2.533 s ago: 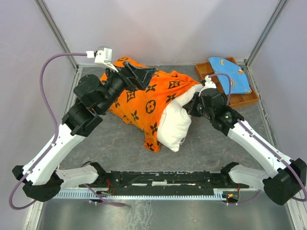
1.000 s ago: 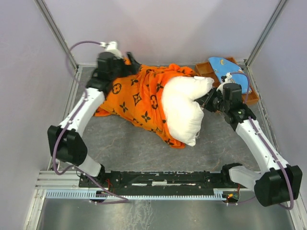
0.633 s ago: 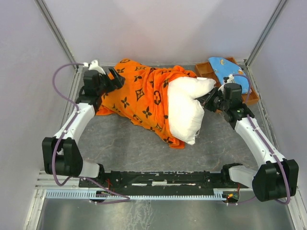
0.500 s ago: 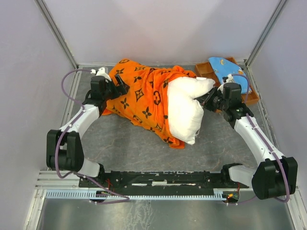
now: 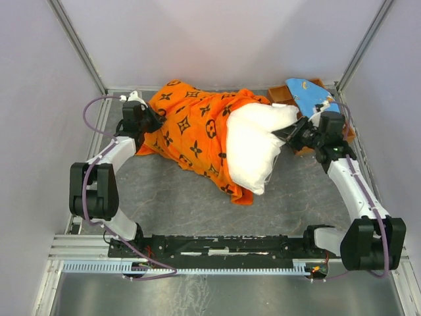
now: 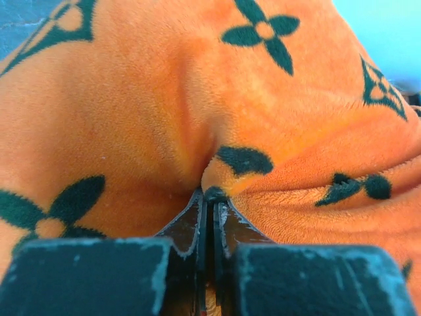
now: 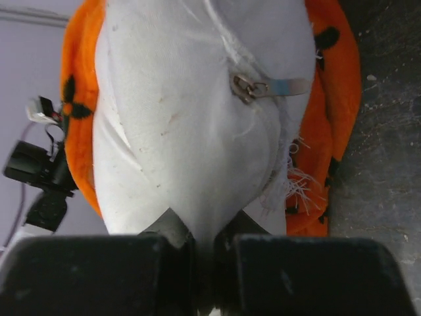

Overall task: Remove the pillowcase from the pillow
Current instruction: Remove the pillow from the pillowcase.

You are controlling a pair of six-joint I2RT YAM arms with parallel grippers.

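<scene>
The orange pillowcase with black motifs covers the left part of the white pillow, whose right half sticks out bare. My left gripper sits at the cover's far-left end, shut on a pinched fold of the pillowcase; its tips meet on the plush. My right gripper is shut on the pillow's right corner. In the right wrist view the pillow fills the frame with a metal zip pull on it, and the orange cover rims it.
A brown tray holding a light-blue patterned cloth stands at the back right, just behind my right wrist. Grey walls enclose the table on three sides. The arm bases and a black rail run along the near edge.
My left gripper came down onto the cover's left end and shut on a fold of it. My right gripper pulled the pillow corner slightly right.
</scene>
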